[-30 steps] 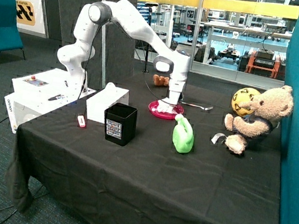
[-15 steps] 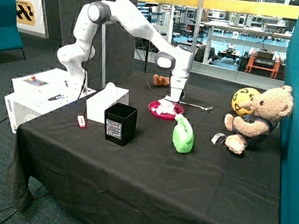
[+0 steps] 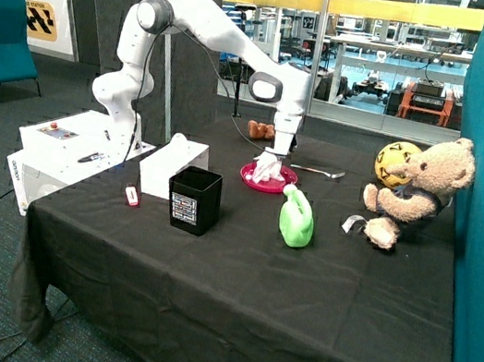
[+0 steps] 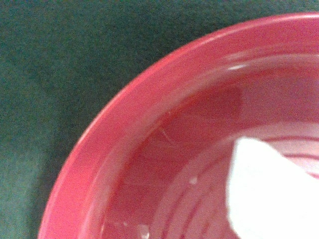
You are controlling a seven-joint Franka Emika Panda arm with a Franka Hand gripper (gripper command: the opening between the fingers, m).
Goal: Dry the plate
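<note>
Toward the far edge of the black-draped desk (image 3: 299, 285), the pincer (image 3: 274, 153) grips a white crumpled cloth (image 3: 268, 169) over the bright pink round plastic plate (image 3: 251, 181); dragging could slide the light plate away.

Claw (image 3: 272, 156) above the plate (image 3: 247, 176), apparently with a cloth (image 3: 268, 171) hanging onto it.

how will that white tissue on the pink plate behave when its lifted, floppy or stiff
Probably floppy: the white tissue hangs crumpled from the end effector down onto the plate. Likely very light, so it should lift without dragging the plate along.
</note>
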